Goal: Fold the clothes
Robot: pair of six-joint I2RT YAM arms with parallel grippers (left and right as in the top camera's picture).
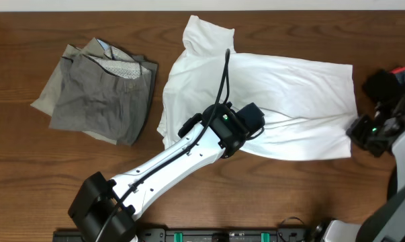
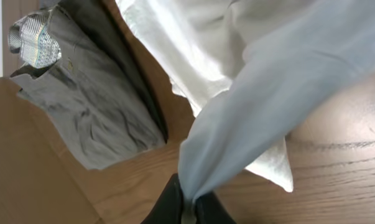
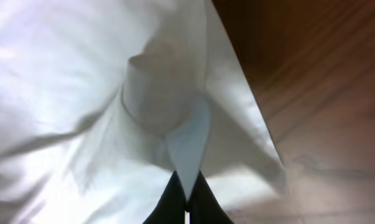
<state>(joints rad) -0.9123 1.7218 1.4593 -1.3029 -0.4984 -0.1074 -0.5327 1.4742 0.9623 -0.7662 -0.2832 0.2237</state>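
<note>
The surface is a dark wooden table (image 1: 27, 168) carrying garments only. We find the white T-shirt (image 1: 289, 87) spread out and creased, its body lying ahead of the left hand and to the left of the right hand. The left gripper (image 2: 188, 202) is fully closed, pinching a tented fold of shirt cloth that rises from its fingertips, with the bulk of the shirt ahead of it and to its right. The right gripper (image 3: 186, 193) is likewise clamped tight on a tuck of the same shirt at the edge nearest it, with bare wood just to its right. The grey-khaki trousers (image 1: 98, 94) lie folded, well apart, ahead and to the left of the left gripper.

We judge the step in hand to be a fold of the shirt: both grips are taken and the carry is not yet made. The next move calls for the right hand to open and grip the cloth again. An unequal pull would likely bunch or drag the shirt.
</note>
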